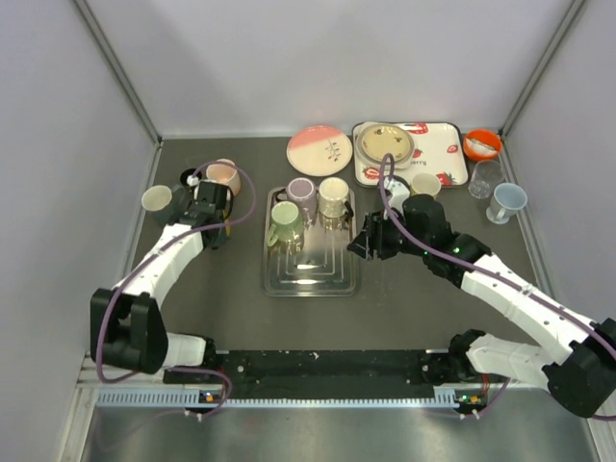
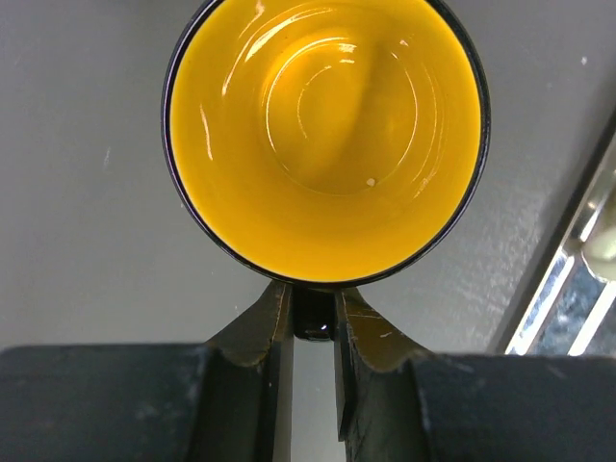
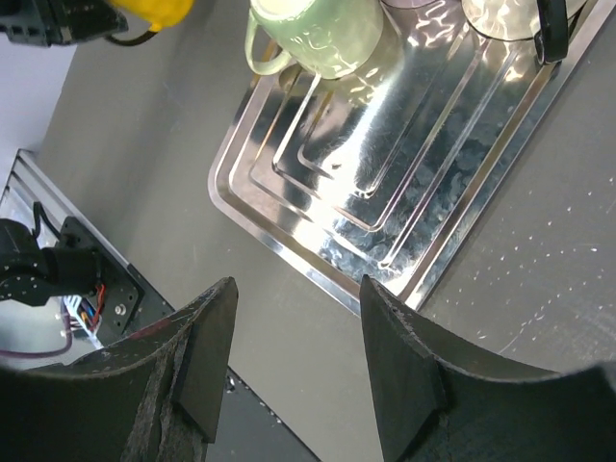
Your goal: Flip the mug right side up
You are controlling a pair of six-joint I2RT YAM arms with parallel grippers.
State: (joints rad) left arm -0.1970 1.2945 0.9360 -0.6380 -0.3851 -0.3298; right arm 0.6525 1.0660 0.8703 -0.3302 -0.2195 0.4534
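— Progress on the mug point(image 2: 325, 135), going by the overhead camera?

— Little shows there. The left gripper point(image 1: 214, 204) sits toward the back left corner of the table point(image 1: 414, 308), just left of the tray point(image 1: 310, 281). Its wrist hides most of what it carries.

— And its own camera?

— Plain enough. The jaws are nearly closed on the black handle point(image 2: 314, 318). The mug's yellow inside faces the lens, with grey table behind it. So the mouth appears to point upward, and the turning looks as good as done. Whether the base touches the table cannot be told.

— The other wrist?

— The right gripper point(image 3: 294, 318) hangs half open and empty beside the tray, with a green cup point(image 3: 318, 34) on the tray beyond.

— What remains?

— Probably setting the mug down level and letting go.
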